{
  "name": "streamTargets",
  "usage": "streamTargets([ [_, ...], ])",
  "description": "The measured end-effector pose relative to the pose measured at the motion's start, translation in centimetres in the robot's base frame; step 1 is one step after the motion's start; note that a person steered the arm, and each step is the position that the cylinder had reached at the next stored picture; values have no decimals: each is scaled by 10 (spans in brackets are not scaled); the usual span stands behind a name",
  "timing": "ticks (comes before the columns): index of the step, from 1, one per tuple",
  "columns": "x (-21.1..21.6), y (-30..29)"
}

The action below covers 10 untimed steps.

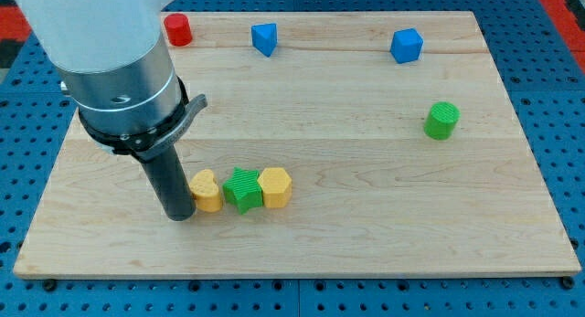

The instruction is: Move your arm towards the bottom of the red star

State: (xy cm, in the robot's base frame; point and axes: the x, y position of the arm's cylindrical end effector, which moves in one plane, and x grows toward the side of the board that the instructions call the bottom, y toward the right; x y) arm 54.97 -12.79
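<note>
A: Item one, the wooden board [366, 235]. What do we hold on it?

B: Seven blocks. Along the view's top we list a red cylinder [177, 29] at the left corner, a blue triangular block [264, 38] further right, and a blue cube [407, 45] further right again. A green cylinder [441, 120] stands alone toward the view's right.

A: And the lower row?

B: Three in a line, touching side by side: a yellow heart [207, 191], a green star [242, 189], a yellow hexagonal block [275, 186].

A: Our arm?

B: We carry no pincer, only the rod, so there is no opening to report. My tip [178, 216] rests on the board just left of the yellow heart, touching it or nearly so; we cannot tell which.

A: The red star?

B: We find no star in red. The only red piece is the cylinder at the top left, well apart from my tip.

A: Containers?

B: The board alone bears everything.
</note>
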Motion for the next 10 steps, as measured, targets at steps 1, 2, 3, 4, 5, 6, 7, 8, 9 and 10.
streamTargets([
  [1,0,-13],
  [2,0,-19],
  [3,0,-27],
  [4,0,-27],
  [5,-12,-28],
  [6,-33,-35],
  [7,-66,-43],
  [8,-93,-53],
  [9,-120,-70],
  [10,-141,-70],
])
